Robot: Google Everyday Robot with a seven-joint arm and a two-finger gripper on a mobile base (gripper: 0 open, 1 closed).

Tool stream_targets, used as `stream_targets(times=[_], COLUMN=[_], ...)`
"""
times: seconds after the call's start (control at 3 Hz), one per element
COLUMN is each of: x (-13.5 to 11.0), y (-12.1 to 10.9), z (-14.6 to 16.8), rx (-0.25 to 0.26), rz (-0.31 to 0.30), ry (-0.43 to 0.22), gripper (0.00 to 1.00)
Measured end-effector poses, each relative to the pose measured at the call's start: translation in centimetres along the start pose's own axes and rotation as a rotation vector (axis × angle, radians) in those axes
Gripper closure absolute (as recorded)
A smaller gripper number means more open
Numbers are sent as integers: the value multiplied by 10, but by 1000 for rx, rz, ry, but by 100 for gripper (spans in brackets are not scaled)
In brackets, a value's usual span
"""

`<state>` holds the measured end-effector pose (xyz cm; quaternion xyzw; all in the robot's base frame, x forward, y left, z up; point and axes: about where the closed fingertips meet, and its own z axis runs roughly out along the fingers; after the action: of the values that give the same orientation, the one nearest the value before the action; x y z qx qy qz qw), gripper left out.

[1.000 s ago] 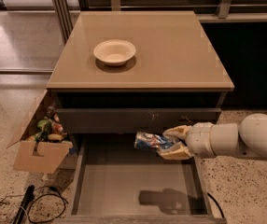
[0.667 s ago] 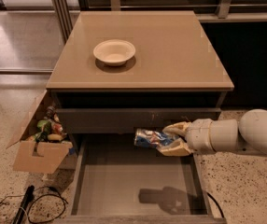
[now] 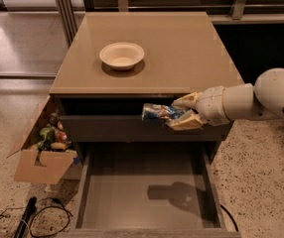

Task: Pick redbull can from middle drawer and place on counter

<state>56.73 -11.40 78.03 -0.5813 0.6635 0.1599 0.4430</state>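
The pick looks done and the placing is not. The middle drawer (image 3: 127,182) stands pulled out below the front edge of the desk (image 3: 181,48), and its plain grey floor is bare apart from a dark shadow on the right half. The redbull can (image 3: 158,113) is out of it, in the air and clear of the drawer floor. It hangs just below the desk's front edge, to the right of that edge's middle, in front of the dark cabinet face.

The tool (image 3: 184,113) reaches in from the right side, near the front right corner. Its two pale fingers (image 3: 187,101) are closed on the can's right end, one above and one below. What is left, as I judge it, is to raise the can above the front edge, carry it over the tan top and set it down on a free patch. There is plenty of room on the right half, since the cream bowl (image 3: 122,55) sits left of centre.

The can lies on its side, its free end pointing toward the left edge. It is slim, blue and silver, with a small red mark; the print cannot be read.
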Motion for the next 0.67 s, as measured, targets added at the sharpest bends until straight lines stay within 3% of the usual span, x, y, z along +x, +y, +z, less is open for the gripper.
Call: stream_targets(times=[0.33, 0.67], x=[-12, -23], y=[-11, -8], z=[-17, -41], rx=[-4, -6], rz=[-9, -23], ry=[-21, -48], gripper=[100, 100])
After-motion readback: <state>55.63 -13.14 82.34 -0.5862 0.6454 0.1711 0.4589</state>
